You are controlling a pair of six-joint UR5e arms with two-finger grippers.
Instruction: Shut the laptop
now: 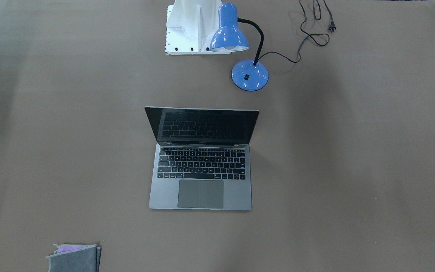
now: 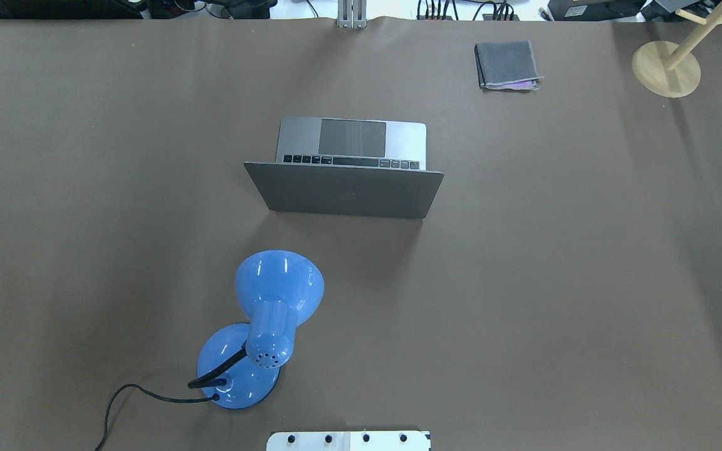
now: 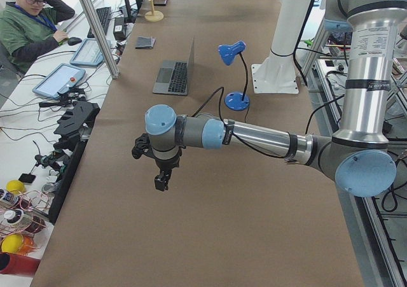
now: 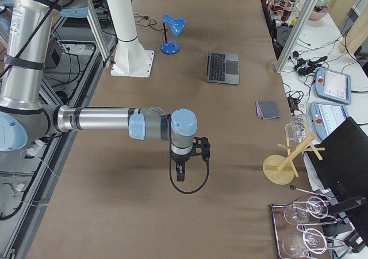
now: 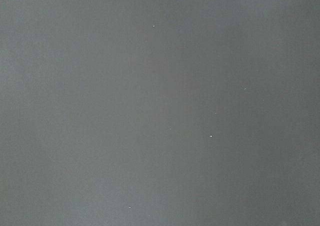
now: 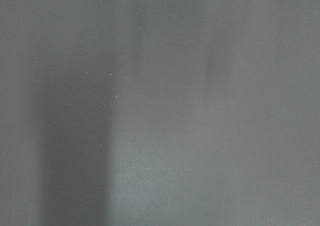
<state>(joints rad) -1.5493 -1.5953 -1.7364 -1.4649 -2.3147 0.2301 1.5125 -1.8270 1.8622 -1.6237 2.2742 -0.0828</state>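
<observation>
While the laptop [image 1: 200, 166] sat open at bench [image 1: 353, 170] centre, screen toward the operators' edge, my left arm [image 3: 254, 137] and right arm [image 4: 98, 119] hung well off to either side of it, presumably keeping clear; jaws' state I couldn't tell.

Grey laptop [image 1: 201, 177] with black keys, blue lamp [image 1: 240, 45], brown table [image 1: 353, 170].

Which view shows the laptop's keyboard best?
Exterior front-facing: the open laptop faces it, every key visible. Overhead shows mostly the lid's back; side views show it small and far; wrist views show only table.
</observation>
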